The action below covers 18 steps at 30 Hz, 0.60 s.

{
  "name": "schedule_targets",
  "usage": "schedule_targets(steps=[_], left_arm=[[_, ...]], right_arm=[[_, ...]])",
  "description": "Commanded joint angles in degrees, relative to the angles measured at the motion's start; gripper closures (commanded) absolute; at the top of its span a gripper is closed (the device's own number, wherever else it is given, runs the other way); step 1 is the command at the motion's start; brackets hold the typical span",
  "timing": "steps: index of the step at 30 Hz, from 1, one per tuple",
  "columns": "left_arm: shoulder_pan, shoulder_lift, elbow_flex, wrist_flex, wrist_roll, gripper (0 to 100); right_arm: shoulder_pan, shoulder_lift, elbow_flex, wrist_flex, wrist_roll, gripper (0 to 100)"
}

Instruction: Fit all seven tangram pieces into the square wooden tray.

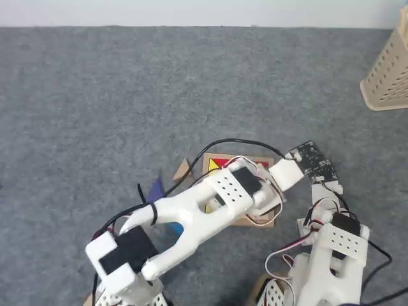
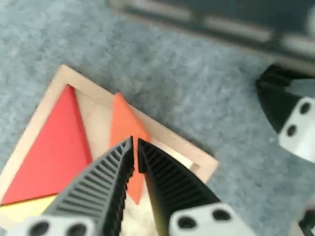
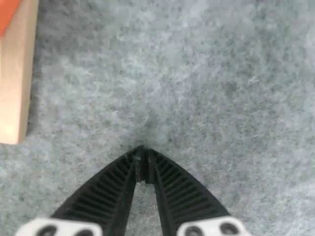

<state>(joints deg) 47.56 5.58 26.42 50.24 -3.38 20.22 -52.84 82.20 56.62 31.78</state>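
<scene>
low over the square wooden tray (image 2: 87, 82) with the left gripper (image 2: 134, 145), fingers drawn almost together, only a thin slit between the tips and nothing seen pinched in it. directly beneath those tips, an orange parallelogram (image 2: 123, 123) lying inside the tray along the rim. next to it, across a strip of bare wood, a large red triangle (image 2: 49, 152); against one edge of the red one, a pale yellow piece (image 2: 22, 212).

in the high view, left arm (image 1: 210, 210) stretched across the tray and hiding most of it, with red and yellow showing at the one uncovered corner. outside the tray on the grey carpet (image 1: 95, 95): a plain wooden triangle (image 1: 183, 170) just off that corner, a dark blue piece (image 1: 155, 190) near it, a light blue piece (image 1: 173, 228) partly under the arm.

right arm (image 1: 338, 245) beside the tray. right gripper (image 3: 141, 160) closed tight, tips meeting, empty, above bare carpet, with a corner of the tray and a sliver of orange off to one side. at the far right of the carpet, a perforated wooden stand (image 1: 389, 70).
</scene>
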Motion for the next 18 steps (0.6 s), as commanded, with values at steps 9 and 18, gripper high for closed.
schedule_targets(steps=[9,18], left_arm=[[-3.16,11.87,-11.30,2.02,2.73,99],[-6.42,11.69,-12.88,2.11,2.81,99]], right_arm=[[0.66,-1.36,-0.09,-1.01,0.79,99.3],[0.66,-1.36,-0.09,-1.01,0.79,99.3]])
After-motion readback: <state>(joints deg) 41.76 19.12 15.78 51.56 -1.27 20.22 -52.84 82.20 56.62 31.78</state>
